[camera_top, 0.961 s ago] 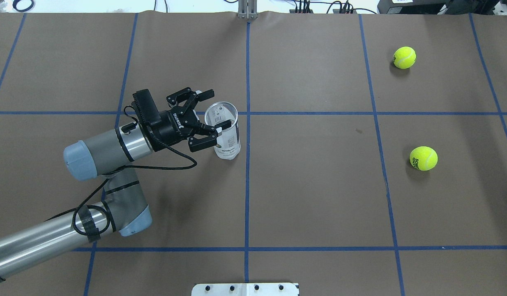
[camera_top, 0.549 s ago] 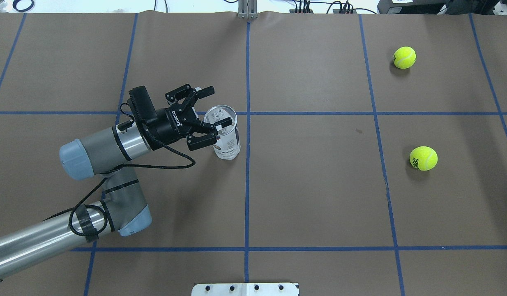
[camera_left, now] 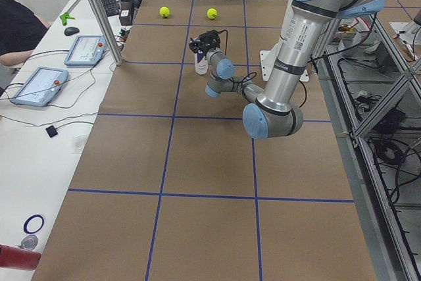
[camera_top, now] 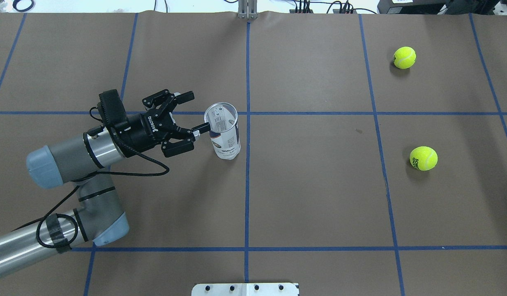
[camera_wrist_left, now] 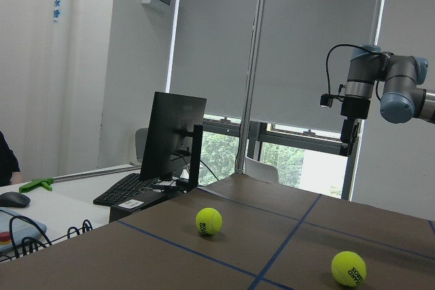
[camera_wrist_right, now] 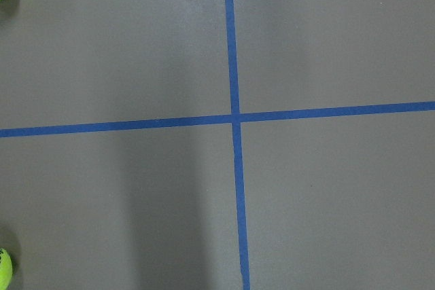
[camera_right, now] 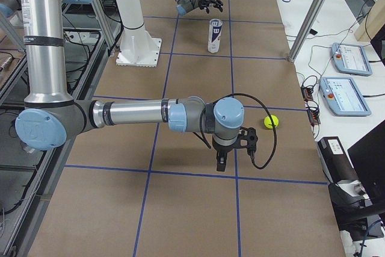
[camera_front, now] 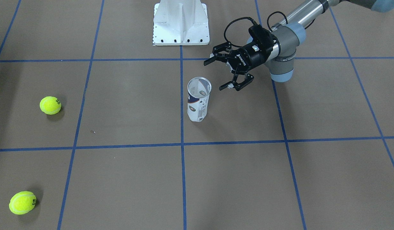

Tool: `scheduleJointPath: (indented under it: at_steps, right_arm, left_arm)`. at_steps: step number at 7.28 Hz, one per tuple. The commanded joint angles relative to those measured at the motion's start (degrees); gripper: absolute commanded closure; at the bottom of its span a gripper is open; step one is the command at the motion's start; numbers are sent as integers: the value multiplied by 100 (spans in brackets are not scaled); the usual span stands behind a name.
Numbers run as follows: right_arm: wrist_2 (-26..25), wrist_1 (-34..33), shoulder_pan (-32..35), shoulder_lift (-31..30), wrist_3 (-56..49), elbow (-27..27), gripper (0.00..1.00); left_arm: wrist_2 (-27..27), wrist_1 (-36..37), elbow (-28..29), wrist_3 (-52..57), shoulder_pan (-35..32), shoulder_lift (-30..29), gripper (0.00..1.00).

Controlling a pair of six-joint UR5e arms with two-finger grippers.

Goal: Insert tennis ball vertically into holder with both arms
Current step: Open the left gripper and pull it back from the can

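Near the upright tennis-ball can (camera_top: 224, 137), your left gripper (camera_top: 196, 111) has pulled back, wide open and empty: can's placed, tennis balls (camera_top: 423, 158) untouched.

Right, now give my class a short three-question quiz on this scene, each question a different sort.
1. True or false: the holder stands upright on the table, mouth up.
2. How many tennis balls lie on the table? A one, B two, C three.
3. Fill in: the left gripper, beside the holder, is ____.
Key: 1 true. 2 B. 3 open, gripping nothing.
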Motion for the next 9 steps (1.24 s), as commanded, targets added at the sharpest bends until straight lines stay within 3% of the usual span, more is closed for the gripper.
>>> scheduleJointPath:
  at_steps: [1, 2, 4, 9]
  right_arm:
    - [-4, 0, 0, -9, 0, 0, 1]
    - [5, 0, 0, -9, 0, 0, 1]
    - [-4, 0, 0, -9, 0, -9, 1]
    - [-13, 0, 0, 0, -9, -9, 1]
  left_arm:
    - [-403, 578, -321, -116, -171, 189, 1]
    - [-964, 1018, -435, -116, -364, 215, 1]
    - [-1390, 1407, -419, -99, -401, 416, 1]
    - [-1479, 1927, -305, -55, -296, 479, 1]
